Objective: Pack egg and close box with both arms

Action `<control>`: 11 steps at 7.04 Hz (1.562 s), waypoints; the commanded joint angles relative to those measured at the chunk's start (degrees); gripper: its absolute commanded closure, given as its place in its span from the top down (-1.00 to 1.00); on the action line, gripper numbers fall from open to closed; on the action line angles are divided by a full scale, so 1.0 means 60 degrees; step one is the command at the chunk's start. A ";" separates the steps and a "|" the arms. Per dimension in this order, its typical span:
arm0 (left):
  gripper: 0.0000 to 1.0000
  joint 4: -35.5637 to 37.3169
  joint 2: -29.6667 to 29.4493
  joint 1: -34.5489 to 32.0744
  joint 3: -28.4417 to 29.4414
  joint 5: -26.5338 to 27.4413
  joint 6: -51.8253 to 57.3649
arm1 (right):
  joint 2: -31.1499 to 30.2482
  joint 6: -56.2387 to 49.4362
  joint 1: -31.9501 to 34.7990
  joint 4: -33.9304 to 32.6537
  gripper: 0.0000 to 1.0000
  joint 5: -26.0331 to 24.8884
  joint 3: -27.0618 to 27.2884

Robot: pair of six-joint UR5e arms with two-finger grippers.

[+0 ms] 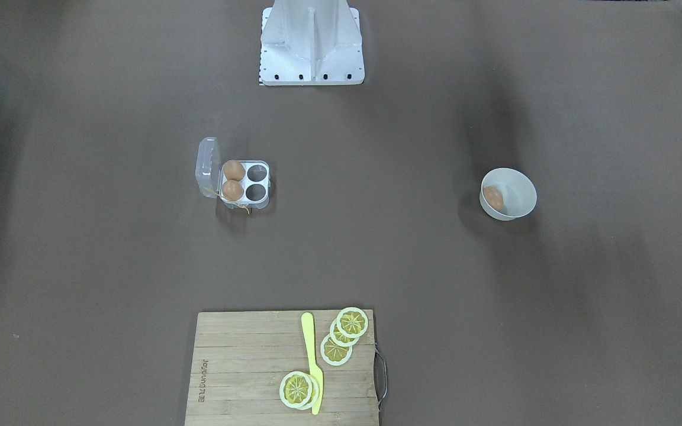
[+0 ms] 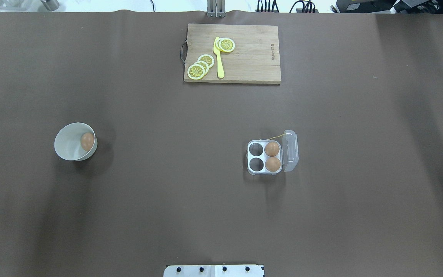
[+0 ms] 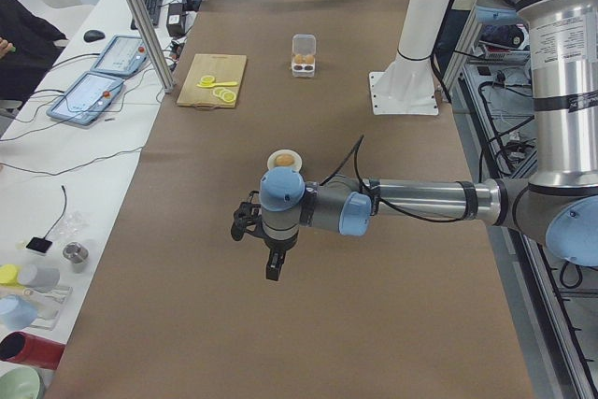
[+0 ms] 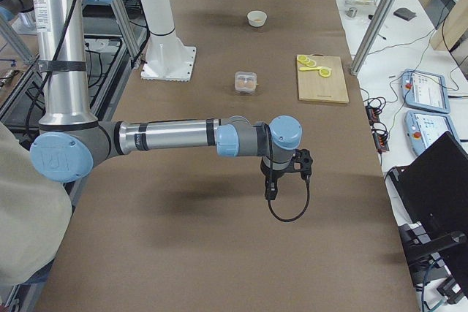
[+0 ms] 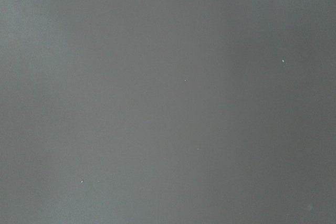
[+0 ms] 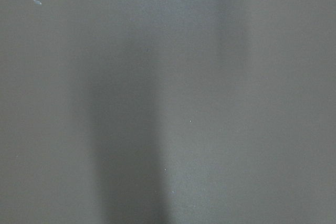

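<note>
Egg (image 2: 87, 141) lies in the white bowl (image 2: 65, 145) on the robot's left, well apart from the clear box (image 2: 263, 156), whose lid (image 2: 290, 151) stands open beside two other eggs (image 2: 272, 149) in its cells. The left gripper (image 3: 245, 228) and right gripper (image 4: 302, 162) hang over the table's ends; their fingers are spread wide open.

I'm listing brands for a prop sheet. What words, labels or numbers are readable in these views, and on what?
"joyoung", sideways and small, so not certain: burnt into the cutting board.
Sticker on the upright segment of the left arm: too small to read.
Pendant screens on the side desk: too blurred to read.
Box, bowl: no text visible.
</note>
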 commanded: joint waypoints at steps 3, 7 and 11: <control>0.96 -0.0062 -0.0330 0.0040 -0.0412 -0.0174 -0.0050 | 0.0005 0.0000 0.0000 0.0000 1.00 0.0024 0.0018; 0.96 -0.0427 -0.1163 0.0098 -0.0603 -0.0759 -0.3007 | -0.0010 -0.0029 0.0000 0.0000 1.00 0.0039 0.0004; 0.94 -0.0414 -0.1942 0.2757 -0.1685 -0.0178 -0.7469 | -0.0010 0.0000 0.0000 0.0000 1.00 0.0024 -0.0011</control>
